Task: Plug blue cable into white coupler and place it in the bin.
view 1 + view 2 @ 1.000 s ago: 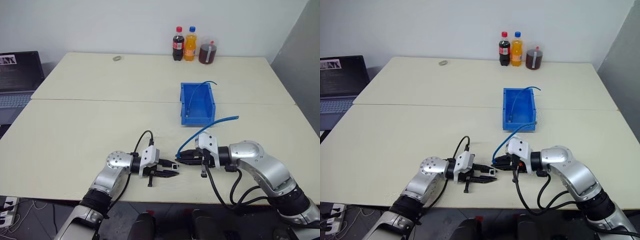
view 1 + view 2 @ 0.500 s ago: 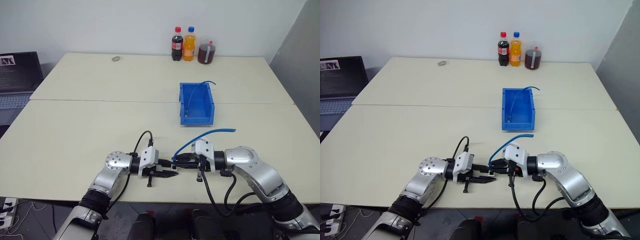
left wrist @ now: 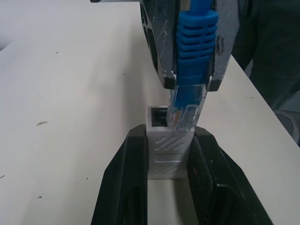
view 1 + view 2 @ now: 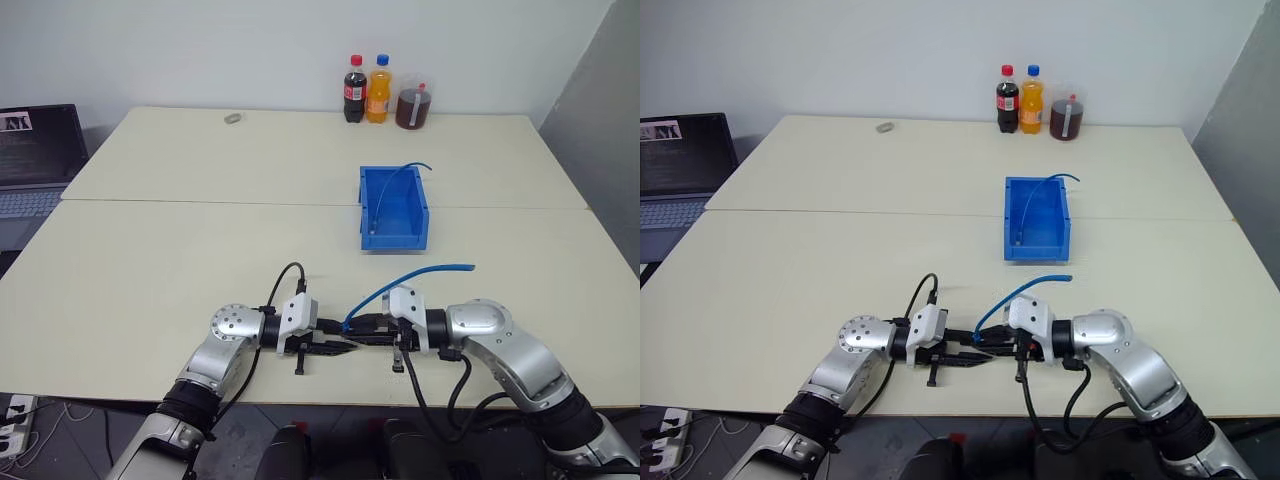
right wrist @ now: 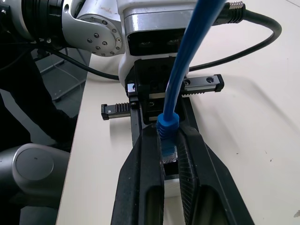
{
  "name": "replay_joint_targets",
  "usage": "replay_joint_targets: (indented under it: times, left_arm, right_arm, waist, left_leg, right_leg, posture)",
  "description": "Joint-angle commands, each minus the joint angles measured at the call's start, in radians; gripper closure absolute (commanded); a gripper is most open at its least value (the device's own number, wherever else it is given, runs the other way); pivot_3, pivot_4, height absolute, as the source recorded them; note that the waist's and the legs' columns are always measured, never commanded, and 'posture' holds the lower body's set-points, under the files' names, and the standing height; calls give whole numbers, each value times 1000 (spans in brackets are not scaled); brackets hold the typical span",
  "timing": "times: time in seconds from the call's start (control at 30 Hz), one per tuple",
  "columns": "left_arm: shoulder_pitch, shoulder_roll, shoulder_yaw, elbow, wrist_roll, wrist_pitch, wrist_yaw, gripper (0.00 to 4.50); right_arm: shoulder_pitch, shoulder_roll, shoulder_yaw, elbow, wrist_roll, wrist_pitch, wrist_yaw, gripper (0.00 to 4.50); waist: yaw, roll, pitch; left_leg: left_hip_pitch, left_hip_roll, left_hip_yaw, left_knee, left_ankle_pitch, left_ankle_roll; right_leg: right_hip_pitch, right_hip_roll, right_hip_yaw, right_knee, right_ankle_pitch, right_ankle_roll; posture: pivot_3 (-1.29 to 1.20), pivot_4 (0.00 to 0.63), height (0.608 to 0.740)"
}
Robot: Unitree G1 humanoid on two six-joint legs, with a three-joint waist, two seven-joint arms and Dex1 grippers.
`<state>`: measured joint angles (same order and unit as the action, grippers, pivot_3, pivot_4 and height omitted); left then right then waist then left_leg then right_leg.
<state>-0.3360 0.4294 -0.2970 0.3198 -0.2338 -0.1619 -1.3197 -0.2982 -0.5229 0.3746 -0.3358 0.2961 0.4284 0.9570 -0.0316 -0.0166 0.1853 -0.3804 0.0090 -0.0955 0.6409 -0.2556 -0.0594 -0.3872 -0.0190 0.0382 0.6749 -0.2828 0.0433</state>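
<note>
Both grippers meet near the front edge of the tabletop (image 4: 150,260), about halfway along it. The left gripper (image 3: 165,164) is pinching the white coupler (image 3: 168,149) between its two black fingers, with the dark socket facing the other gripper. The right gripper (image 5: 169,154) is pinching the blue cable (image 5: 187,70) just behind its clear plug (image 3: 185,110). The rest of the blue cable bends up and away over the tabletop toward the bin.

From the left wrist view, the tip of the plug is right at the mouth of the socket. It looks a little off to one side and not pushed in. I think the step in hand is the push that joins them.

To do it well, the plug should line up straight with the socket first. A small nudge sideways looks needed. Then the push should be slow and straight, not at a slant. The left gripper should hold the white coupler firm so it does not slide back between the fingers. If the plug is tilted, it could catch on the socket edge or knock the white coupler loose.

The bin (image 4: 368,205) sits well apart, nearer the middle of the tabletop. A second blue cable (image 4: 398,174) already hangs out of it. Two drink bottles (image 4: 379,90) and a jug of dark liquid stand at the far edge.
</note>
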Motion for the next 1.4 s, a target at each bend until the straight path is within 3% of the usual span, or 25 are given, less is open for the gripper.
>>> replay_joint_targets:
  times: [0.03, 0.7, 1.4]
  left_arm:
    - [35, 28, -38, 46, 63, 44, 0, 3704]
    - [44, 39, -38, 41, 60, 64, -8, 3704]
    - [48, 41, -45, 56, 70, 57, -4, 3704]
  right_arm:
    - [8, 6, -7, 10, -10, -26, -2, 4366]
    - [9, -3, -74, 12, 24, -5, -11, 4369]
    - [18, 7, -42, -37, 38, 24, -9, 4369]
  waist:
    - [0, 0, 0]
    - [-1, 0, -1]
    - [-1, 0, -2]
  left_leg:
    - [0, 0, 0, 0, 0, 0]
    - [1, 1, 0, 0, 0, 0]
    - [1, 1, 0, 0, 0, 0]
  right_leg:
    - [0, 0, 0, 0, 0, 0]
    - [0, 1, 0, 1, 0, 0]
    - [0, 1, 0, 1, 0, 0]
  posture:
    - [0, 150, 740]
    - [0, 150, 740]
    - [0, 150, 740]
